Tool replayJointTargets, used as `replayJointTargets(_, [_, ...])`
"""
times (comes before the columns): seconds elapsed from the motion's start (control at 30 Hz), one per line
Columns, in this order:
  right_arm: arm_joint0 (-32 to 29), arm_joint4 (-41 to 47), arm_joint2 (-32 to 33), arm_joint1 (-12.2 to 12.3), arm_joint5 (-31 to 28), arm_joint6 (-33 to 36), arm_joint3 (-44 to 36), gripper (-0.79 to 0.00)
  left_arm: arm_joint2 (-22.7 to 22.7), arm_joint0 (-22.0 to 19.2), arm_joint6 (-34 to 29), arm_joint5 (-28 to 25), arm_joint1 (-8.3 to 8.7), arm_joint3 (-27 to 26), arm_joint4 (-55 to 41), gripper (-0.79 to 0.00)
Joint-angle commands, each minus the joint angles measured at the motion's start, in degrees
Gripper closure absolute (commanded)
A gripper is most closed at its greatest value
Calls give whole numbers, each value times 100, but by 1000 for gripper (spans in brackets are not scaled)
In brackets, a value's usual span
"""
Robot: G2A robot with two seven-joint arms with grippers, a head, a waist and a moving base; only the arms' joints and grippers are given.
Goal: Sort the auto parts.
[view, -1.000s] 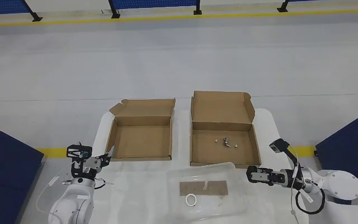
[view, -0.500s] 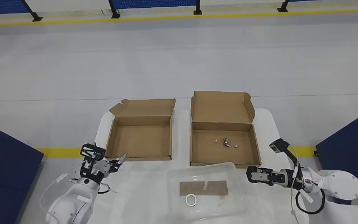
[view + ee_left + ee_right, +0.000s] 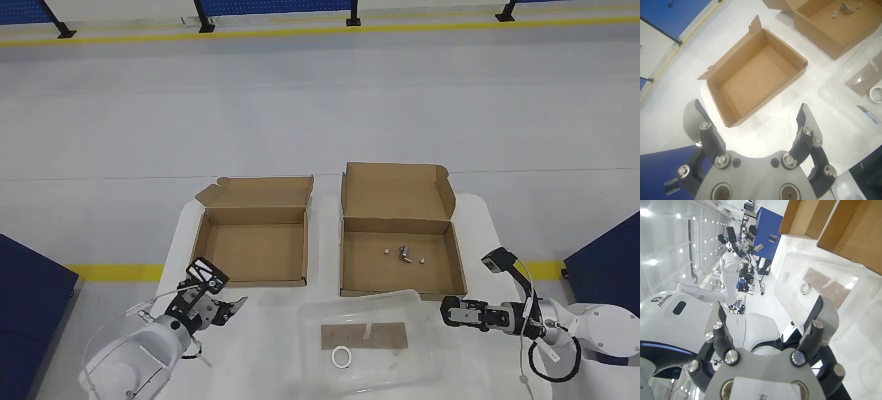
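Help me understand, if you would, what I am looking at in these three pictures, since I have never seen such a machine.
This is a two-armed robot working at a white table. One picture looks down from a camera above its arms. The other two come from a camera on each wrist, so each shows that arm's own tool up close. The left tool and the right tool are both open and hold nothing. On the table stand two open cardboard boxes. The empty box is nearer the left tool, and the other box holds a few small metal parts. In front of them sits a clear plastic bin with a white ring and a brown sheet inside.
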Motion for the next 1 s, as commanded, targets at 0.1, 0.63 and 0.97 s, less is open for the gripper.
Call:
replayJointTargets(0.1, [0, 1, 0, 0, 0, 0, 0, -785, 291, -104, -785, -571, 42, -489, 537, -785])
replayJointTargets(0.63, [0, 1, 0, 0, 0, 0, 0, -785, 2061, -1428, -3860, -1036, 15, -929, -1046, -785])
replayJointTargets(0.97, [0, 1, 0, 0, 0, 0, 0, -785, 2831, -1762, -3786, -1110, 39, -762, -873, -785])
